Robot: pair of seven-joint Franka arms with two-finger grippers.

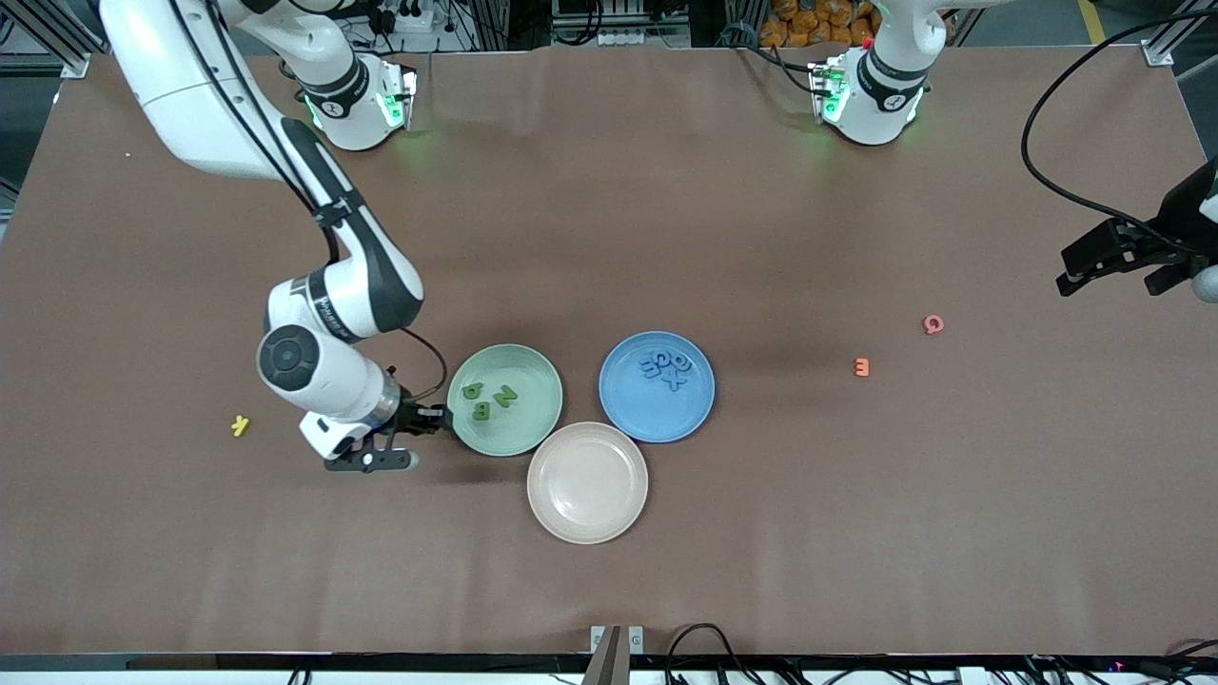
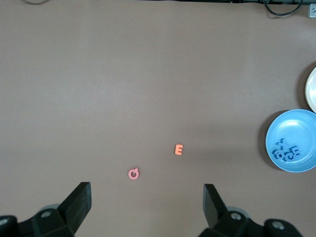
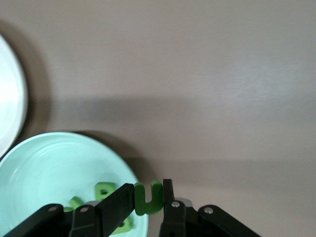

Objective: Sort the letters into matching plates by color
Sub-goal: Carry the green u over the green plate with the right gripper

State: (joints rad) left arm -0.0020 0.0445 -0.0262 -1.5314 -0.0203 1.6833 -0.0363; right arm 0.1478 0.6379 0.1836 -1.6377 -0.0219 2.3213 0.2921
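My right gripper point(image 1: 440, 416) is shut on a dark green letter U point(image 3: 149, 200) and holds it just over the rim of the pale mint green plate point(image 1: 519, 357), on the side toward the right arm's end of the table. In the right wrist view my right gripper point(image 3: 149, 187) has the U between its fingers at the green plate's point(image 3: 49, 163) edge. Three dark green letters point(image 1: 481, 411) lie in that plate. The blue plate point(image 1: 657, 423) beside it holds several blue letters point(image 1: 666, 366). My left gripper point(image 1: 1064, 270) waits, open and empty, above the table at the left arm's end.
A pale beige plate point(image 1: 587, 482) lies nearer the front camera, touching both plates. An orange E point(image 1: 862, 367) and a pink Q point(image 1: 933, 324) lie toward the left arm's end; both show in the left wrist view, E point(image 2: 178, 149) and Q point(image 2: 133, 173). A yellow letter point(image 1: 240, 425) lies toward the right arm's end.
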